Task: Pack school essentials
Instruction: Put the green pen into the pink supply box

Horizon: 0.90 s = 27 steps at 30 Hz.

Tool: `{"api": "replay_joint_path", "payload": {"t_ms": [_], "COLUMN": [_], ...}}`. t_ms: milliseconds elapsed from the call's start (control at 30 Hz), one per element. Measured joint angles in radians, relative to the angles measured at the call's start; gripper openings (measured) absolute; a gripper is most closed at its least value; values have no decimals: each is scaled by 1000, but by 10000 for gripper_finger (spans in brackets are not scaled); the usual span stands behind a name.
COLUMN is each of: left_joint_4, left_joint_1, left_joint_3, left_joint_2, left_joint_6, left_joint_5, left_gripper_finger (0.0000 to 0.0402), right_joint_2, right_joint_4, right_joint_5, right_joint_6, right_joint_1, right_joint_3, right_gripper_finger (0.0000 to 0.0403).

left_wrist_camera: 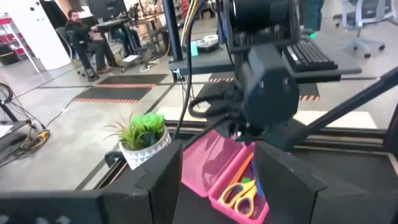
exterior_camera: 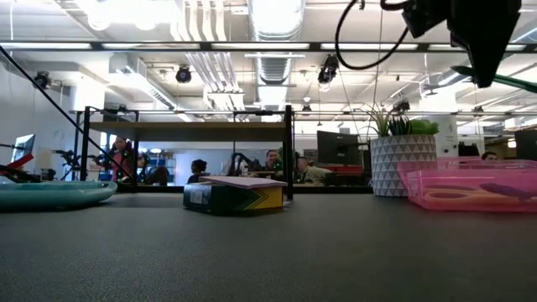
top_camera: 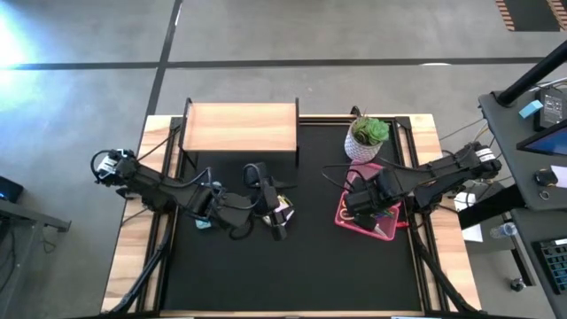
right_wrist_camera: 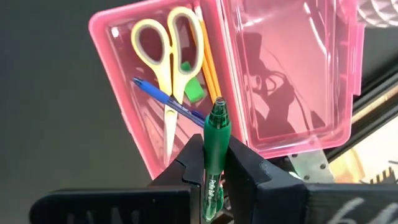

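An open pink case (right_wrist_camera: 205, 81) lies on the black mat at the right. In it lie yellow-handled scissors (right_wrist_camera: 166, 56), a green eraser (right_wrist_camera: 194, 90), orange pencils (right_wrist_camera: 208, 59) and a blue pen (right_wrist_camera: 165, 99). My right gripper (right_wrist_camera: 214, 168) hangs over the case, shut on a green pen (right_wrist_camera: 216, 134). At mid-table my left gripper (left_wrist_camera: 221, 186) stands raised and open, with nothing between its fingers, facing the case (left_wrist_camera: 217, 168). A small yellow-pink block (exterior_camera: 233, 195) rests flat on the mat below it. My right gripper pinches the green pen's barrel (right_wrist_camera: 213, 163) between its two fingers, which come from above and point down. The pen's writing end (right_wrist_camera: 218, 112) sticks out past the fingertips. The pen (exterior_camera: 512, 80) is lifted clear above the case, nearly level.
A potted green plant (top_camera: 368, 137) stands just behind the case. A wooden shelf (top_camera: 239, 128) sits at the far left of the table. A teal dish (exterior_camera: 50, 193) lies at the left of the mat. People sit in the room beyond.
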State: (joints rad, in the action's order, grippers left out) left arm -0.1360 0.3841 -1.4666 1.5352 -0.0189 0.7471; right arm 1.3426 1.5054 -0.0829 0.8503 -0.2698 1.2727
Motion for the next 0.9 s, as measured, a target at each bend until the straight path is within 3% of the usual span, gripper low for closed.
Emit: {"api": "replay_joint_path", "payload": {"t_ms": [667,900], "left_joint_4": [-2,-3], "left_joint_1": [-3,-3], "left_joint_3": [0,1], "left_joint_2": [0,0], "left_joint_6": [-2,-131], "left_joint_5": [-1,-3], "left_gripper_finger": [183,183], "right_joint_2": [0,0], "right_joint_4": [-78,-167], "right_joint_5": [13,39], "right_joint_6": [65,93], "right_joint_1": [0,0], "right_joint_3": [-172,-241], "right_gripper_finger": [27,27]}}
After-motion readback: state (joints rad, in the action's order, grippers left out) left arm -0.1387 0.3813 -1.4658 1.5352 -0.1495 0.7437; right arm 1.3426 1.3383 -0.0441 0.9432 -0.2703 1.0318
